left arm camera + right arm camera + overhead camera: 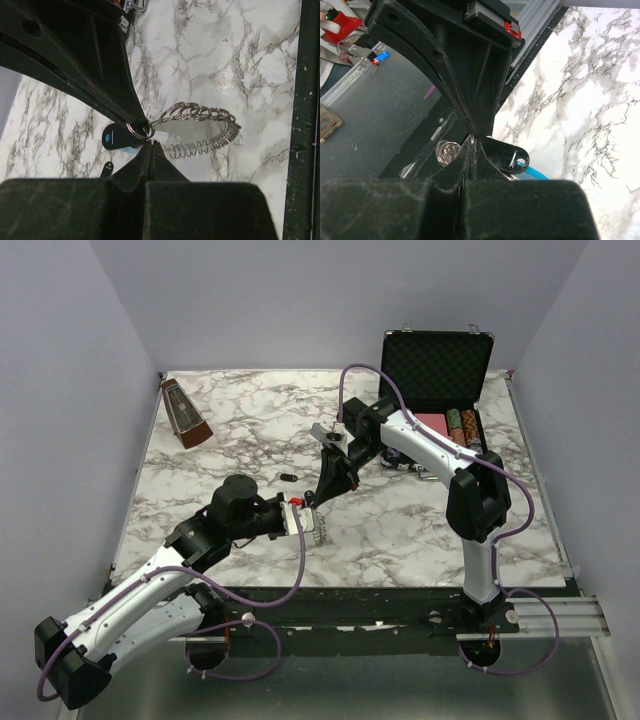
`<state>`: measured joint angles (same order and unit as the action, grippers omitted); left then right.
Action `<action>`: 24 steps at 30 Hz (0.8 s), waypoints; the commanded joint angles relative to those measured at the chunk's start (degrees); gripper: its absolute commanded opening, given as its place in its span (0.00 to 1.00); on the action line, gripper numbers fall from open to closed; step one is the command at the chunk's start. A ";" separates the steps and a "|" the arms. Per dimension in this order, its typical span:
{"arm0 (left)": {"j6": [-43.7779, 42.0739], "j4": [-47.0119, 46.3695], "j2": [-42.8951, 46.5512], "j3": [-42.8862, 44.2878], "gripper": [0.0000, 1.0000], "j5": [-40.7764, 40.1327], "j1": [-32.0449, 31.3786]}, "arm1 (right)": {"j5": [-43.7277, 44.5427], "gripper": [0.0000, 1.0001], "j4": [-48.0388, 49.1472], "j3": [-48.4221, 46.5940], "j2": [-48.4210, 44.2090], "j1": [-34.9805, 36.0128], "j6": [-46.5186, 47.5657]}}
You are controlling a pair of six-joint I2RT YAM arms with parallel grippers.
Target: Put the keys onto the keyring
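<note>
Fingertips of left gripper [147, 134] pressed tight together on a small split ring at one end of keyring [200, 114], no gap showing. Right gripper [472, 140] likewise closed, its tips just beside the left pair, above the middle of marble table [420, 530]. Black-headed key [507, 160] jutting out right beside those tips, blade hidden. Probably pinched by the blade, though not certain.

Step in hand, by the look of it: threading that key onto the pinched ring. To do it well:
- Hold the ring steady with the left, without squeezing the split shut.
- Bring the hole in the key head to the open end of the wire.
- Turn the key around the coil rather than pushing straight.
- Make small moves only, with both pairs of tips crowding one spot and hiding the joint from above.
- Watch for the key pivoting in the grip.

Keyring stretched away from the pinch, long axis running rightward in the left wrist view and toward the near table edge from above. Light blue section [537, 174] close by the key head. Resting on the marble or hanging just clear: cannot tell. Key head pointing away from the jaws, long axis unreadable with the blade covered.

Second black key [288, 477] lying apart on the marble, farther back, not yet picked up. Beyond it, open black case [437, 365] with poker chips [460, 425].
</note>
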<state>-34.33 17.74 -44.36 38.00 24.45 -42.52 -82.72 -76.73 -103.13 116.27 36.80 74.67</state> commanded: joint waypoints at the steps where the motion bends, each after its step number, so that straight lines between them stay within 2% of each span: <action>1: 3.02 0.64 0.32 -1.61 0.00 0.61 -0.90 | -12.38 0.01 -4.75 -1.72 0.98 0.21 0.03; 2: 4.43 0.02 0.76 -1.96 0.02 0.08 -0.72 | -12.29 0.01 -4.75 -1.72 0.98 0.21 0.03; 3: 5.75 -1.29 1.81 -2.40 0.17 -0.88 -0.72 | -12.38 0.01 -4.75 -1.46 0.98 0.21 0.03; 4: 7.59 -2.69 2.86 -3.27 0.26 -1.85 -0.72 | -12.38 0.01 -4.75 -1.54 0.98 0.21 0.03; 11: 16.47 -10.17 11.92 -8.46 0.49 -4.58 0.51 | -12.21 0.01 -4.75 -1.28 0.89 0.21 0.12; 16: 23.68 -17.19 15.09 -11.19 0.53 -3.80 3.32 | -12.29 0.01 -4.75 -1.19 0.98 0.12 0.12; 20: 29.04 -21.86 12.29 -10.84 0.53 -0.64 5.69 | -12.29 0.01 -4.75 -1.19 0.98 0.21 0.12; 24: 31.86 -23.97 8.51 -9.70 0.49 1.74 6.66 | -12.29 0.01 -4.75 -1.11 0.80 0.21 0.21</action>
<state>-8.56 -1.21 -32.71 27.31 22.50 -36.86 -82.83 -76.79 -103.13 116.51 36.80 74.59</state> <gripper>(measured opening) 0.517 0.009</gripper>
